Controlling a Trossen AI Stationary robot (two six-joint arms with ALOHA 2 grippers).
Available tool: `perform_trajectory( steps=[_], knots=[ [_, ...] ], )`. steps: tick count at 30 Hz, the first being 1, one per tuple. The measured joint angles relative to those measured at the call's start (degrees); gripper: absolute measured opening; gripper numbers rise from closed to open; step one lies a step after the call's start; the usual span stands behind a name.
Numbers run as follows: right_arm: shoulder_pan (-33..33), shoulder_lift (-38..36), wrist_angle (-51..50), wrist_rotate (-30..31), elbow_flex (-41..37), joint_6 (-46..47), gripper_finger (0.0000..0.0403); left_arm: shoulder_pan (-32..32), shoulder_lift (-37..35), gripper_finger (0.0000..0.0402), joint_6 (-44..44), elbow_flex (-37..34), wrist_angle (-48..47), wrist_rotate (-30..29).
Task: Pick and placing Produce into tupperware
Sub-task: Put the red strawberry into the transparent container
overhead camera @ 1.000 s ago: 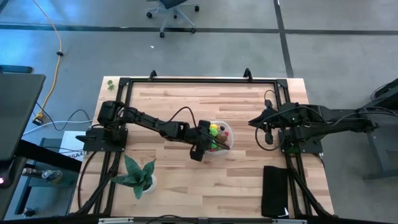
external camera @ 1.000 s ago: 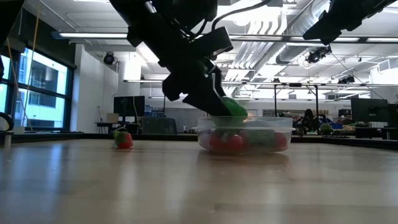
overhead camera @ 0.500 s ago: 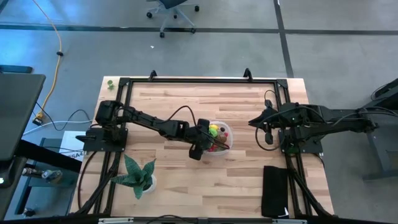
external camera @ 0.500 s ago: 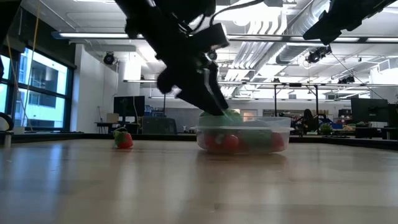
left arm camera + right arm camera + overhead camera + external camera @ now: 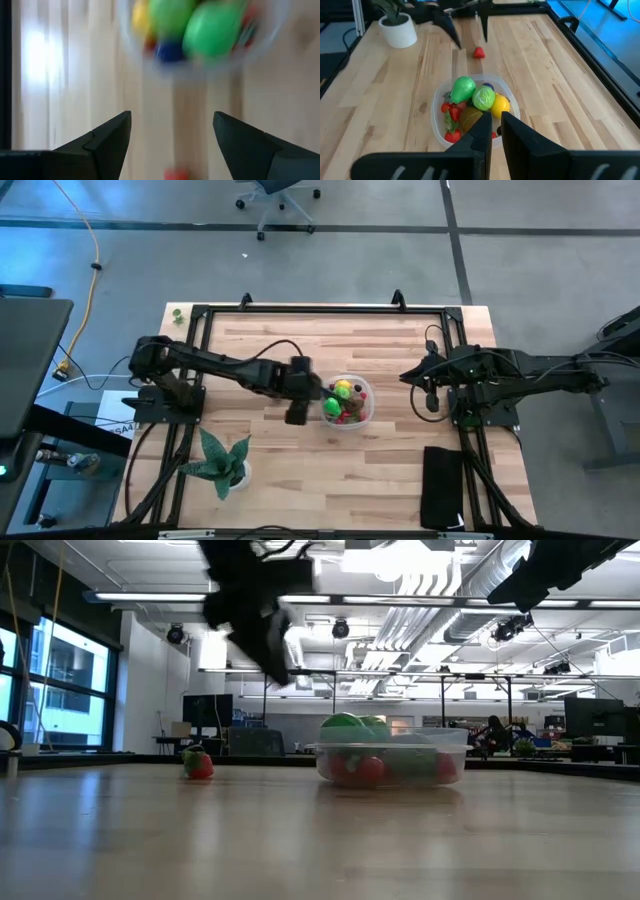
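Produce sits heaped in the tupperware near the middle of the wooden worktop. In the right wrist view the heap shows a green pear-shaped piece, a round pale green piece, a yellow one, a brown one and several small red bits against the clear wall. One red piece lies alone on the worktop, apart from the tupperware on the side away from the right arm; the low view shows it as a small red fruit with a green top, resting on the wood.

The left tool hangs above the worktop just beside the tupperware, on the side toward the left arm's base. Its fingers stand wide apart with nothing between them, and the left wrist view looks past them onto the blurred heap of produce and the lone red piece. In the low view this tool is well above the rim of the tupperware.

The right tool waits over the right side of the worktop, away from the tupperware, with its fingers drawn narrow, almost touching, and holding nothing.

A potted plant stands near the front left corner, and a black pad lies near the front right corner.

No writing, label or brand can be read on any of these things.
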Motion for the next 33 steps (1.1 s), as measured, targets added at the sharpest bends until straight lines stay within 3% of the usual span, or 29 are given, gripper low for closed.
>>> perform_trajectory(
  steps=[5,14,21,33],
  knots=[
    [0.01,0.37,-0.01,0.01,0.0,0.0,0.003,0.76,-3.06,0.0271,-10.42,-6.65,-3.45,-1.64],
    [0.01,0.61,-0.09,-0.01,0.0,0.0,0.003,4.01,-6.04,0.0271,-26.31,-15.79,0.35,0.07],
    [0.0,0.83,-0.07,0.01,0.0,0.0,0.003,7.91,-5.99,0.0271,-29.12,-18.25,1.19,3.05],
    [-0.01,0.76,-0.07,0.01,0.0,0.0,0.003,8.52,-5.93,0.0271,-30.67,-22.45,5.03,8.27]
  ],
)
